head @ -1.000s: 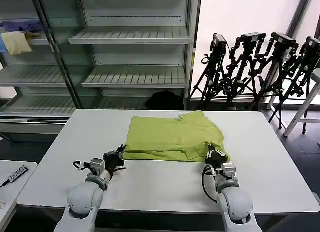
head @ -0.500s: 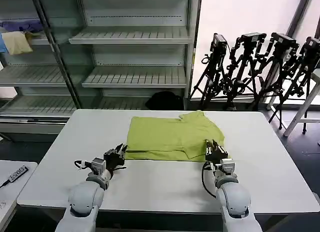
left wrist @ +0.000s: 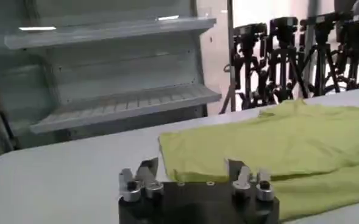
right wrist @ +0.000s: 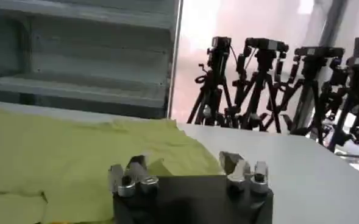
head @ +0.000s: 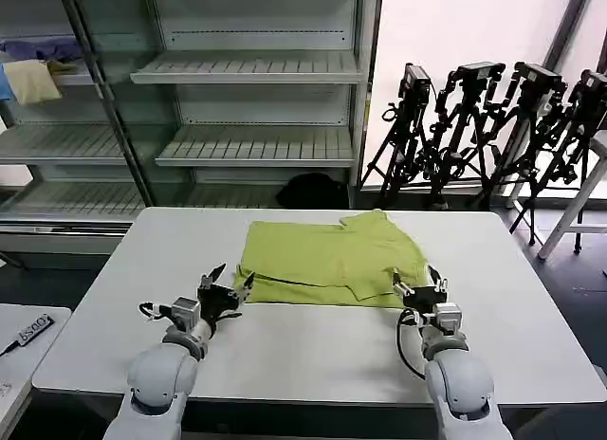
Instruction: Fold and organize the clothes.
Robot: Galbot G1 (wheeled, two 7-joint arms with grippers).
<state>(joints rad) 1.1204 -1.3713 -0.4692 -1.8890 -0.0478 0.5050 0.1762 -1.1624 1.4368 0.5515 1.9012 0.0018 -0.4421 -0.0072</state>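
The clothes are one lime yellow-green T-shirt (head: 327,260), lying partly folded on the far half of the white table (head: 313,350). My left gripper (head: 226,284) stands open just off the shirt's near left corner, its fingers spread with nothing between them. Just off the near right corner, my right gripper (head: 420,286) is open too. In the left wrist view the left gripper (left wrist: 191,170) faces the T-shirt's (left wrist: 277,143) folded near edge. In the right wrist view the right gripper (right wrist: 184,164) straddles a corner of the T-shirt (right wrist: 75,152), with bare table on one side.
Empty metal shelves (head: 251,70) stand behind the table. A pale yellow cloth (head: 30,80) and a blue cloth (head: 43,49) lie on a shelf at the far left. Camera tripods (head: 493,127) crowd the back right. A low side table (head: 24,340) sits at left.
Both grippers have opened. The right gripper has shifted right, off the shirt's near right corner. The left gripper stays by the near left corner.
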